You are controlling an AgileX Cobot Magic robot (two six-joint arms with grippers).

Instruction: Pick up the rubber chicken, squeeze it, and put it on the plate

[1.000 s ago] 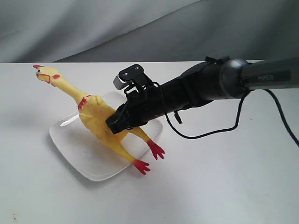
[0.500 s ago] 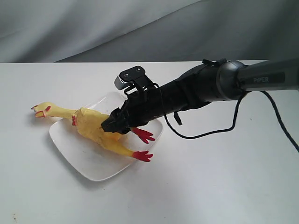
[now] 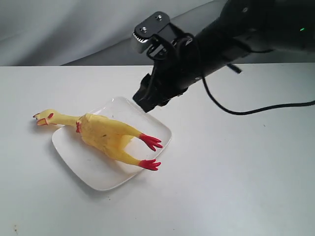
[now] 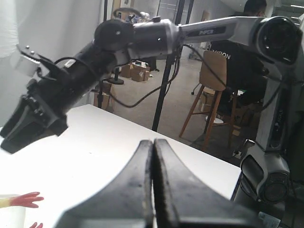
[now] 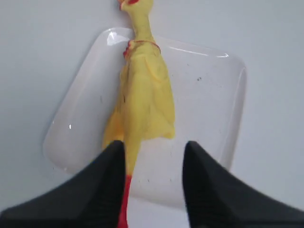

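The yellow rubber chicken [image 3: 103, 135] lies flat across the white plate [image 3: 162, 132], head and beak hanging over the plate's left rim, red feet toward the front right. The right wrist view looks down on the rubber chicken [image 5: 145, 102] and the plate [image 5: 213, 95]. My right gripper [image 3: 146, 104] hangs open in the air above the plate's back right corner, holding nothing; from its own wrist camera, the right gripper [image 5: 153, 148] shows spread fingers. My left gripper [image 4: 153, 142] is shut and empty, off to the side over the white table.
The plate rests on a white table [image 3: 236, 187] with a grey cloth backdrop [image 3: 74, 29] behind. A black cable [image 3: 256, 110] trails from the right arm over the table. Chairs and boxes stand beyond the table in the left wrist view.
The right gripper let go of the chicken and rose up and back from it. The chicken went from slanting head-up in the grip to lying flat on the plate.
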